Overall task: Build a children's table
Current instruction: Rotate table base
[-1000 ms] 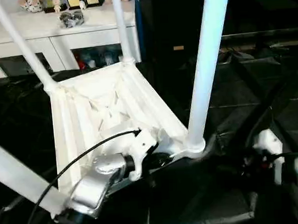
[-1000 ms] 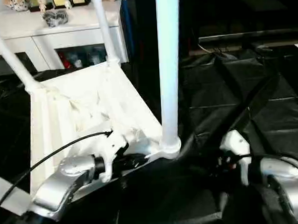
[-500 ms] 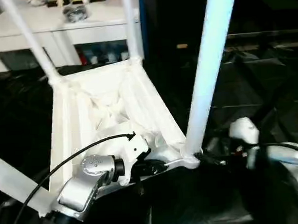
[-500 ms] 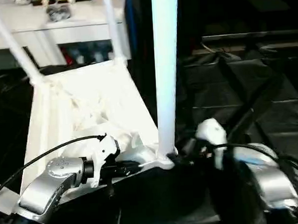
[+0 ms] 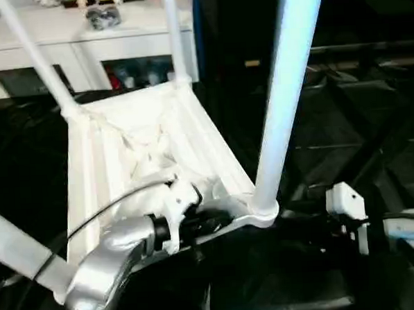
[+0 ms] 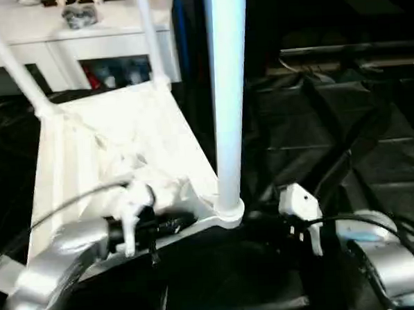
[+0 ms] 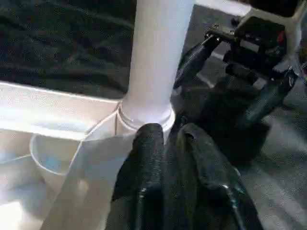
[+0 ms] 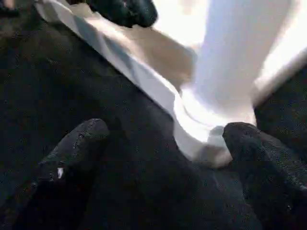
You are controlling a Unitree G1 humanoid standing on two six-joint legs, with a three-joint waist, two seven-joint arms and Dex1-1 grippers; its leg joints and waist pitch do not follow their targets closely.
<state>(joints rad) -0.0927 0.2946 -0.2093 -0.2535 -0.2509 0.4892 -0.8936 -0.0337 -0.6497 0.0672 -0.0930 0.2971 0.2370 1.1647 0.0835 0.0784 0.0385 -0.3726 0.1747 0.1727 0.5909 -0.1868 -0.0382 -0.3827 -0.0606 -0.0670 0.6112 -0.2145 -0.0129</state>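
Black creased sheeting (image 5: 372, 118) covering the ground, upturned white tabletop (image 5: 143, 137) lying directly on it, ribbed underside up, what seems a dark strap across the sheeting

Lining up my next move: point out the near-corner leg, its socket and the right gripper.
near-corner leg (image 5: 281, 102), left eye view, mid-shaft.
corner socket (image 8: 201, 132), right wrist view, on its rounded collar.
right gripper (image 8: 163, 158), right wrist view, midway between its open fingertips.

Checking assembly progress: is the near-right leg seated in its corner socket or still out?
In. The leg stands upright with its base inside the tabletop's rounded corner socket.
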